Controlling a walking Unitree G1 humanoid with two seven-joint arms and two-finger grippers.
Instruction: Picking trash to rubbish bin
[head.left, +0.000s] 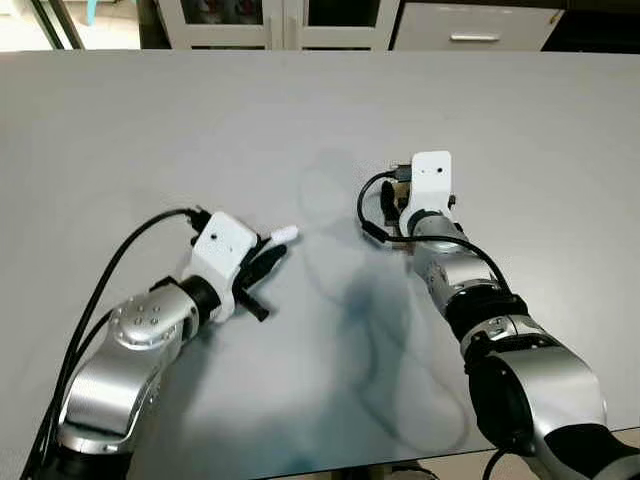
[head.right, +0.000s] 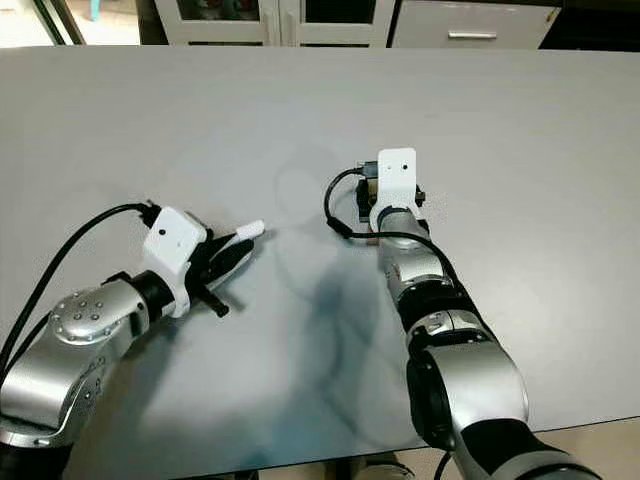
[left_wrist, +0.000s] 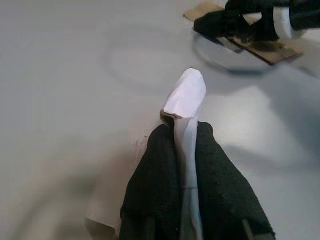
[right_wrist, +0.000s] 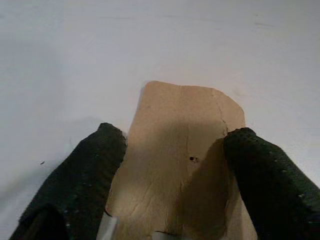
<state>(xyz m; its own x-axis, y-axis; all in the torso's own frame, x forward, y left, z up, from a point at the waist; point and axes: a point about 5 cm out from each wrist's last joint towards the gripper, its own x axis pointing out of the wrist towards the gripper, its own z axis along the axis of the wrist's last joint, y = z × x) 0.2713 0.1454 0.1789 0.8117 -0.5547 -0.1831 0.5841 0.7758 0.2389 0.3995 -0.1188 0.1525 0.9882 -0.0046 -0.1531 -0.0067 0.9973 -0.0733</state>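
Nearest the table's (head.left: 100, 120) front edge, toward its left side, the left gripper (head.left: 268, 258) lies low over the grey surface with its black fingers (left_wrist: 150, 195) pressed together on a strip of white paper (left_wrist: 186, 100), the free end poking out past the fingertips. A little farther in, around the middle of the table, the right gripper (right_wrist: 172, 165) points down at a flat scrap of brown cardboard (right_wrist: 185, 150); its fingers are spread, one either side of the scrap, tips at or very near the surface. That looks to me like the step in hand: taking up the second bit of trash. Flat card on a smooth top is awkward, so I'd want the tips pressed down firmly and closed slowly so the card buckles up between them rather than skating away. Beyond, white cabinets (head.left: 340, 20) stand past the far edge. I can't see a rubbish bin anywhere from here.
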